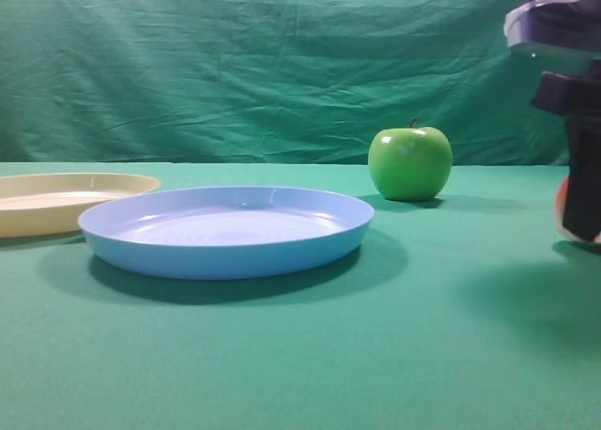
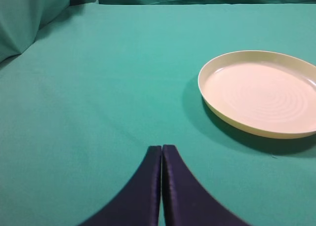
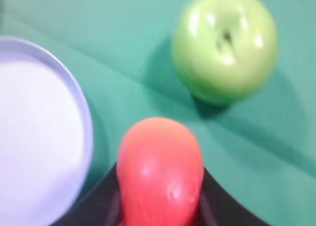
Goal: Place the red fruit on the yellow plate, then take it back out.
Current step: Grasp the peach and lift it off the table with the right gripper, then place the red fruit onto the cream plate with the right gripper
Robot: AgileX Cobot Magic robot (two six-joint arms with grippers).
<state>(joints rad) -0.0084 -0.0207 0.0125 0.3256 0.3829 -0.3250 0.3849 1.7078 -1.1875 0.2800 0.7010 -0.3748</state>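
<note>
Red fruit point(image 3: 160, 169) sits between the right gripper point(image 3: 160, 196)'s dark fingers in the right wrist view, both fingers pressed against its flanks, so jaws look clamped on it; picture is blurred, so can't tell if it's off the cloth yet. In the exterior high view only a sliver of the fruit shows at the far right edge, low near the green cloth point(image 1: 423, 355), mostly hidden by the arm. Green apple point(image 1: 409, 163) stands just behind it, apart; blue plate point(image 1: 225, 231) is to its left, middle of the table. Yellow plate point(image 1: 56, 203) is at the far left, partly behind the blue plate's rim, bare. Left gripper point(image 2: 162, 186) hovers over bare cloth near the yellow plate, jaws together, holding nothing. My read: first step, the grasp, carry not begun. Next move needs a lift high enough to clear the blue plate's rim, a long traverse left across it, then a set-down on the yellow plate. Risk: round smooth fruit rolling on release.
</note>
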